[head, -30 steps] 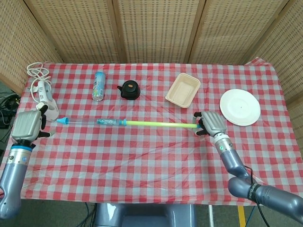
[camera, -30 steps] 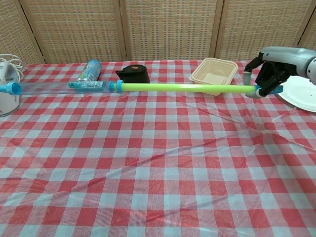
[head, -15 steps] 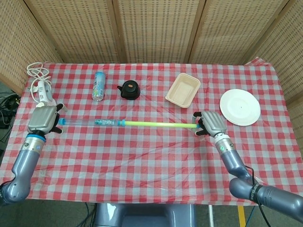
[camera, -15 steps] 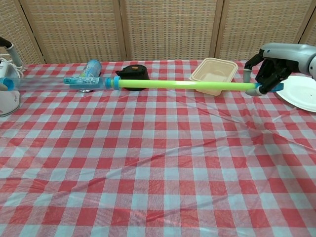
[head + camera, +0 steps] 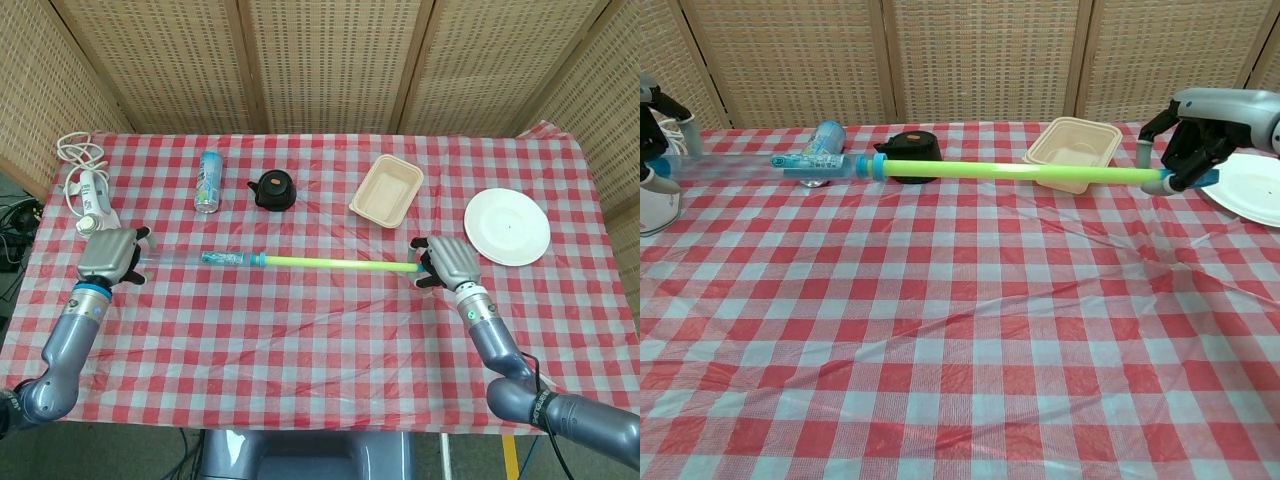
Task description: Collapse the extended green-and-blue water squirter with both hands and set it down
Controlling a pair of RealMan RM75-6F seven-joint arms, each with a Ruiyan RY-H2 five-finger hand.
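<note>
Head view: I hold the squirter (image 5: pixel 300 262) level just above the desk middle, left hand (image 5: pixel 108 255) gripping the clear barrel end, right hand (image 5: pixel 445 262) gripping the green plunger end, lined up for pushing inward.

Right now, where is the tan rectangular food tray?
In the head view, the tan rectangular food tray sits on the far right part of the table, between the black round lidded pot and the white round plate.

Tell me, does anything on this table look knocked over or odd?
Mostly tidy. The spray can lies on its side rather than standing, near the black lidded pot. The checked tablecloth is wrinkled in the middle. The water squirter is held at both ends, not dropped.
</note>
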